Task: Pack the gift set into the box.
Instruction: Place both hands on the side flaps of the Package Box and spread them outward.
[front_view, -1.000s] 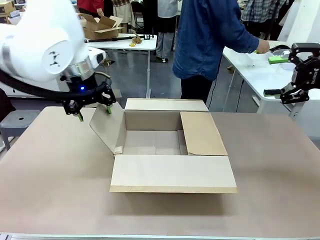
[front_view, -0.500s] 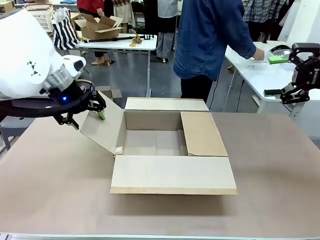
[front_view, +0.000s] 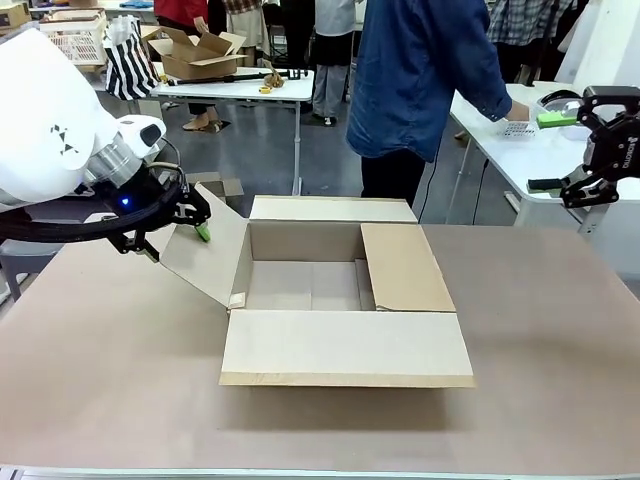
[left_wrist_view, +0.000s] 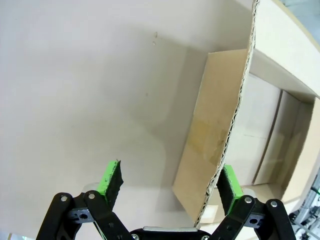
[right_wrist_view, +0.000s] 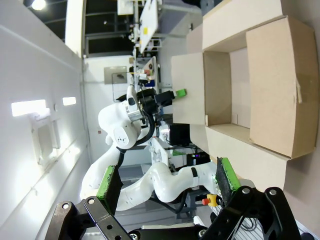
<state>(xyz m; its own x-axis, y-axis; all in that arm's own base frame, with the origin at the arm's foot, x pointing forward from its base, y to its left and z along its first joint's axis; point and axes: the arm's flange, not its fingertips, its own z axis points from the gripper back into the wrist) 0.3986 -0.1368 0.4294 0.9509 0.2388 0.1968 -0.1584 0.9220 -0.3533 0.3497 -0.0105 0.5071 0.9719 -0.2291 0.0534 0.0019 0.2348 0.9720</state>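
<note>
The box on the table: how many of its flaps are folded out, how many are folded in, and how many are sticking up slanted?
Folded out: 2, the near flap and the far flap
Folded in over the opening: 1, the right flap
Slanting up and outward: 1, the left flap
Total: 4 flaps on the box
</note>
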